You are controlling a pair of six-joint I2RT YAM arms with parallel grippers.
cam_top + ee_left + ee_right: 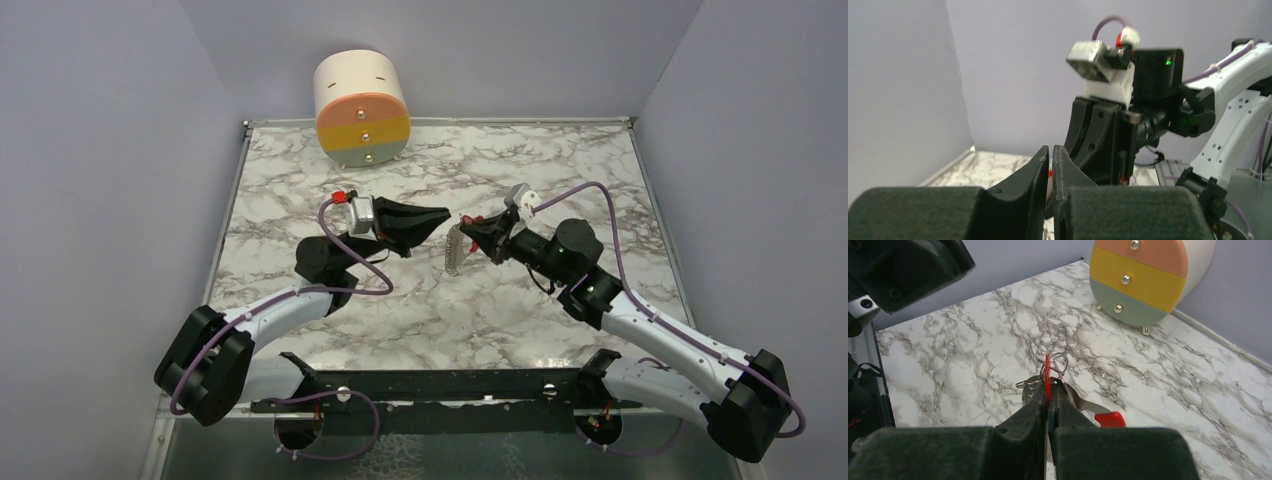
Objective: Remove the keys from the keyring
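Observation:
My right gripper (472,226) (1048,390) is shut on the keyring's red piece (1047,371), held above the marble table. A silver wire ring (1060,360) sticks out past its fingertips. Silver keys (456,252) hang below it, one with a red head (1109,419). A smaller ring (1027,384) shows at the left of the jaws. My left gripper (440,216) (1052,150) points at the right one from the left, a short gap away. Its jaws stand almost together with nothing seen between them. The right gripper's body (1108,140) fills the view just behind it.
A round cabinet (362,108) (1143,280) with orange, yellow and green drawers stands at the table's back left. Grey walls enclose the marble table (560,160) on three sides. The black rail (430,385) with the arm bases runs along the near edge.

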